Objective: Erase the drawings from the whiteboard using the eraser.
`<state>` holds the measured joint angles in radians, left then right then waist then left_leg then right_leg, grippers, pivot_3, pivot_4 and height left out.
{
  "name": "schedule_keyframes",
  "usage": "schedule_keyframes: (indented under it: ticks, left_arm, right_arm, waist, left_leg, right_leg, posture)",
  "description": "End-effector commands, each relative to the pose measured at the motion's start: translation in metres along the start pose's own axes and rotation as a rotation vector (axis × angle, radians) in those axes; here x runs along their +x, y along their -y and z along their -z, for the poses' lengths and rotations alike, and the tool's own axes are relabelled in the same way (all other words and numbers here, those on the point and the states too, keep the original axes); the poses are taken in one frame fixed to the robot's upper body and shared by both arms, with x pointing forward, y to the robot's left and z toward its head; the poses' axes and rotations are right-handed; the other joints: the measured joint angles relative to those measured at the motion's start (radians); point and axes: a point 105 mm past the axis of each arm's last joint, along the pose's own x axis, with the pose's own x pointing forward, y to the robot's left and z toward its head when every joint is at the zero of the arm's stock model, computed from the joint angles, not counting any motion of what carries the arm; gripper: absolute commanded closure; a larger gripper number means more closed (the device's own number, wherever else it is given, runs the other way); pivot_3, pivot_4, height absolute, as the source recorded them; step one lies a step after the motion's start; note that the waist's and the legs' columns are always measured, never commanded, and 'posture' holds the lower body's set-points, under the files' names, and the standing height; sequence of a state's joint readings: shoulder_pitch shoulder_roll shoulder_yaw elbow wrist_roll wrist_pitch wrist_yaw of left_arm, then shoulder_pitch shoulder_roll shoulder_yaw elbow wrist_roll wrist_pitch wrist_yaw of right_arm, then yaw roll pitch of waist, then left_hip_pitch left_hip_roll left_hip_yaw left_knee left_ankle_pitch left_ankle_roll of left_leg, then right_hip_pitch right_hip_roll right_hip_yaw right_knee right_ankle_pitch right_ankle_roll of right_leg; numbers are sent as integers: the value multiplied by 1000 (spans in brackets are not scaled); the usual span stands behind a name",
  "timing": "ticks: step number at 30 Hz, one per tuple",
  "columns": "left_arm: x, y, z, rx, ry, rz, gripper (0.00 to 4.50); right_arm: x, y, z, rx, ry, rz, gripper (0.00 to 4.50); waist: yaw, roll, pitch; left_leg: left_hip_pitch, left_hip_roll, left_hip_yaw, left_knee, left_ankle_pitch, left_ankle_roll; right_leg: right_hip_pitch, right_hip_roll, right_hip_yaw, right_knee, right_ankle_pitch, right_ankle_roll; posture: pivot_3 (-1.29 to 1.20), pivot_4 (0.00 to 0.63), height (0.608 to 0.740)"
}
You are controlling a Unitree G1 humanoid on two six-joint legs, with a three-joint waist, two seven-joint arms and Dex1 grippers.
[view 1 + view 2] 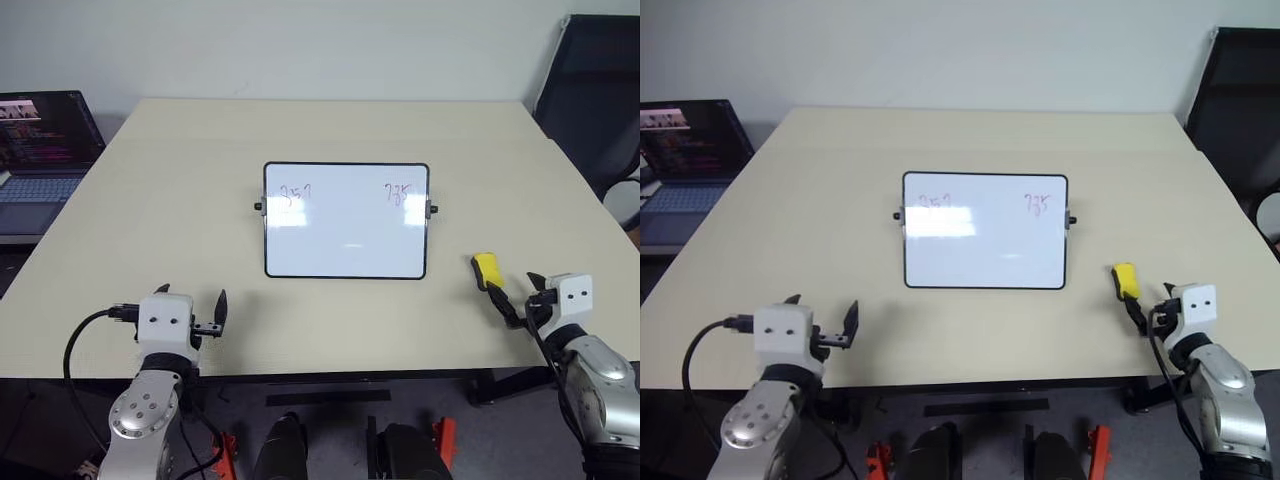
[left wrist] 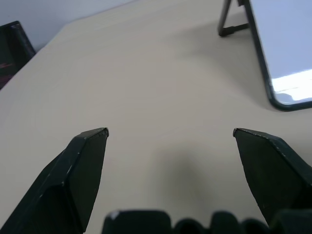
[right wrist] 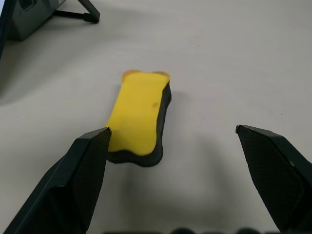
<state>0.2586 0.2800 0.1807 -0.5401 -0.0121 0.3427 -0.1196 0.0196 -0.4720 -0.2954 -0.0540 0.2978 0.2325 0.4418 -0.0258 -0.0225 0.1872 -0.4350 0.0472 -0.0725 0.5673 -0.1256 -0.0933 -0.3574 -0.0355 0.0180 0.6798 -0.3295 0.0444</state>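
Right gripper (image 3: 170, 134): fingers spread wide, nothing held, low over the table (image 1: 330, 330) near its front right part; the eraser (image 3: 139, 117) lies flat on the tabletop just ahead of it, closer to one finger than the other, with no contact that can be made out
Left gripper (image 2: 170, 131): fingers likewise wide apart and empty, above bare tabletop near the front left, well apart from the eraser
Eraser: small yellow block with a dark underside, yellow face up, just off the lower right corner of the whiteboard (image 1: 346, 240), apart from it
Whiteboard: white panel, thin black frame, small black knobs on both short sides, propped on a stand at mid-table
Drawings: two faint reddish scribbles on the upper part of the board, one group at upper left (image 1: 294, 194), one at upper right (image 1: 398, 193)
Laptop (image 1: 45, 150): open, screen lit, beyond the table's left edge
Dark chair (image 1: 595, 100): at the far right
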Motion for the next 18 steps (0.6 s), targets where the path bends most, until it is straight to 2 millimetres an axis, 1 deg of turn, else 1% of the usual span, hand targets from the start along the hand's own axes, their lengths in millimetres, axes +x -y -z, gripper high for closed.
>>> schedule_keyframes:
  ticks: [1, 3, 5, 7, 9, 10, 11, 12, 13, 15, 16, 18]
  left_arm:
    - [5, 8, -7, 17, 32, 37, 0]
    - [3, 21, -2, 23, 18, 112, 0]
    - [0, 31, -3, 21, 24, 187, 0]
    - [-1, 33, -4, 28, 33, 233, 0]
    - [1, 35, -11, 51, 67, 290, 0]
    - [2, 35, -17, 43, 88, 331, 0]
    - [4, 38, -28, 37, 127, 394, 0]
    - [7, 37, -41, 35, 174, 437, 0]
    - [10, 35, -50, 41, 201, 466, 0]
    - [14, 23, -55, 60, 224, 488, 0]
    - [17, 21, -59, 67, 236, 519, 0]
    - [21, 34, -73, 77, 251, 673, 0]
  right_arm:
    - [-5, 1, -13, 19, 16, 5, 16]
    - [-10, -5, -7, 7, -12, -7, 16]
    - [-13, -15, -14, -30, -2, -38, 16]
    - [-16, -21, -19, -40, 11, -53, 16]
    - [-20, -22, -27, -17, 27, -52, 16]
    - [-20, -24, -33, 1, 38, -59, 16]
    - [-20, -24, -39, 17, 49, -67, 16]
    - [-18, -24, -45, 31, 56, -71, 16]
    - [-16, -24, -48, 36, 58, -72, 16]
    - [-13, -32, -49, 44, 47, -67, 16]
    - [-10, -34, -50, 64, 46, -56, 16]
    - [-2, -27, -52, 73, 14, 6, 16]
  waist:
    - [0, 0, 0]
    - [0, 0, 0]
    - [0, 0, 0]
    - [0, 0, 0]
    - [-2, 0, 0]
    - [-2, 0, 0]
    - [-1, 0, 0]
    - [-1, 0, 0]
    - [-1, 0, 0]
    - [-1, 0, 0]
    - [-1, 1, 0]
    - [-1, 1, 0]
  left_leg:
    - [0, 0, 0, 0, 0, 0]
    - [0, 0, 0, 1, 0, 0]
    - [0, 0, 0, 1, -1, 0]
    - [-1, 0, 0, 0, -1, 0]
    - [-1, 1, 0, 0, -1, 0]
    - [-1, 1, 0, 0, -1, 0]
    - [0, 1, 0, 0, -1, 0]
    - [0, 1, 0, 0, -1, 0]
    - [0, 1, -1, 0, -1, 0]
    - [0, 0, -1, 2, -1, 0]
    - [0, 0, -1, 2, -1, 0]
    - [0, 1, -1, 1, -1, 0]
  right_leg:
    - [0, 0, 0, 0, 0, 0]
    - [0, 0, 0, 0, 0, 0]
    - [0, 0, 0, 0, 0, 0]
    - [-1, 0, 0, 0, -1, -1]
    - [-1, 0, 0, 0, -1, -1]
    - [-1, 0, 0, 1, -1, -1]
    - [-1, 0, -1, 1, -1, -1]
    - [-1, 0, -1, 1, -1, -1]
    - [-1, 0, -1, 1, -1, -1]
    - [-2, 0, -1, 0, 0, -1]
    - [-3, 0, -1, 0, 0, -1]
    - [-1, 0, -1, 0, -1, -1]
  posture:
    - [0, 150, 740]
    - [0, 150, 740]
    - [0, 150, 740]
    - [0, 150, 740]
    - [0, 150, 740]
    - [0, 150, 740]
    - [0, 150, 740]
    - [0, 150, 740]
    - [0, 150, 740]
    - [0, 150, 740]
    - [0, 150, 740]
    - [0, 150, 740]
